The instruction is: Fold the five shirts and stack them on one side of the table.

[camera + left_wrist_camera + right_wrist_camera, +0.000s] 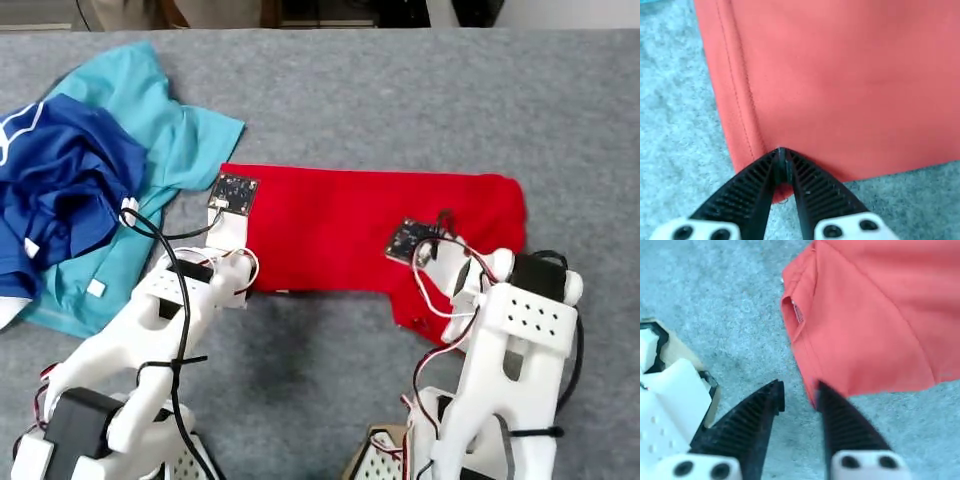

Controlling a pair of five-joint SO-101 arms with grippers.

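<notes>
Red shirt (370, 230) is lying spread flat in the middle of the grey table (420, 95), partly folded into a wide band, with one end hanging a little lower on the right side in the high view. The left gripper (782, 161) is pinching the shirt's near left corner, its black ribbed jaws pressed together on the hemmed edge, where a line of stitching is running along the cloth. The right gripper (799, 388) is sitting at the shirt's near right end with its jaws spread; one jaw tip is hovering over the red edge and the other is over bare table just beside it. The left arm (160, 310) and right arm (510, 330) are both reaching in from the near side of the table.

Teal shirt (175, 130) is lying crumpled at the far left, just beside the red one's left end. Blue shirt (65, 185) is sitting bunched on top of the teal one.
</notes>
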